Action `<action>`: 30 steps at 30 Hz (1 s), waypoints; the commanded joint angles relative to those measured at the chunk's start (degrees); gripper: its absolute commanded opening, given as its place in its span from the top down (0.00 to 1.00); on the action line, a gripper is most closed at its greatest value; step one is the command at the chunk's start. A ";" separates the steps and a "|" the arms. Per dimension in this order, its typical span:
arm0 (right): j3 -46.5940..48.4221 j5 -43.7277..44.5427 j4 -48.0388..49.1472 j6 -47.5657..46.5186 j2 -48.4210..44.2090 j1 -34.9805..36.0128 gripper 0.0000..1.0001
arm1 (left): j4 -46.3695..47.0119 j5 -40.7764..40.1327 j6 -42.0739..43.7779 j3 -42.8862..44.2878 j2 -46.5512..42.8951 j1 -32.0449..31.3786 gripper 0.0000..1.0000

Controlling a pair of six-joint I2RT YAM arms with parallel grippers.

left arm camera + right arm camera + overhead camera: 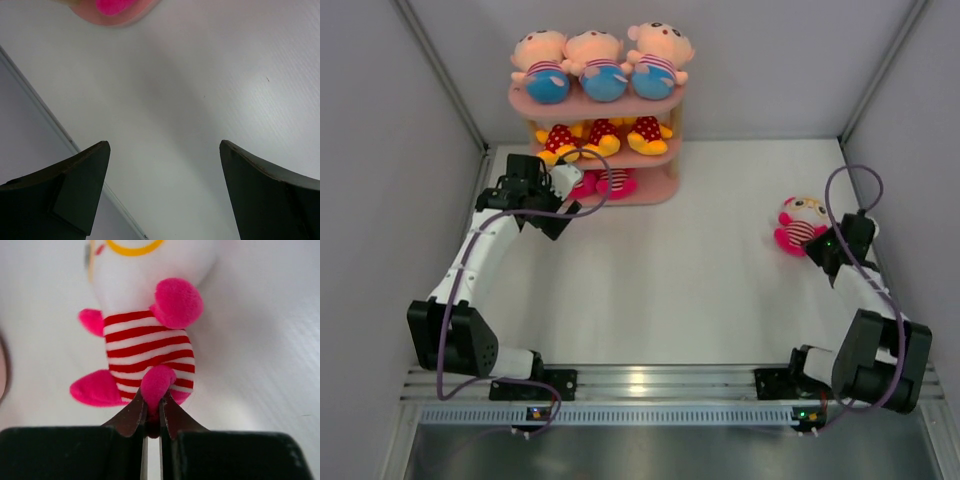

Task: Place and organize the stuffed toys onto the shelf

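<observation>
The pink shelf point(672, 155) stands at the back left. Three peach-headed toys point(604, 66) sit on its top board, three yellow polka-dot toys point(600, 136) on the middle board, and pink-white striped toys point(615, 182) on the bottom board. One more pink-white striped toy point(800, 225) lies on the table at the right. My right gripper point(823, 250) is shut on one pink foot point(156, 385) of this toy point(145, 345). My left gripper point(548, 212) is open and empty, just in front of the shelf's left side; its wrist view shows bare table between the fingers point(85, 185).
White walls close in the table on the left, back and right. A blurred pink edge point(112, 10) of the shelf and a toy shows at the top of the left wrist view. The metal rail point(650, 380) with the arm bases runs along the near edge.
</observation>
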 commanded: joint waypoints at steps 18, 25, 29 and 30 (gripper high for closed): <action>20.38 14.69 13.25 5.50 8.89 52.20 1.00 | -0.24 -8.03 -2.03 -6.36 -2.48 0.15 0.04; 20.21 18.21 21.34 8.93 10.06 54.40 1.00 | -0.25 -8.83 -1.85 -6.28 -2.40 0.23 0.04; 20.91 19.97 23.63 7.52 9.79 54.93 1.00 | -0.25 -8.74 -1.77 -6.28 -2.13 0.15 0.04; 21.34 19.97 23.63 7.52 10.92 54.93 1.00 | -0.24 -8.65 -1.77 -6.19 -1.96 0.15 0.04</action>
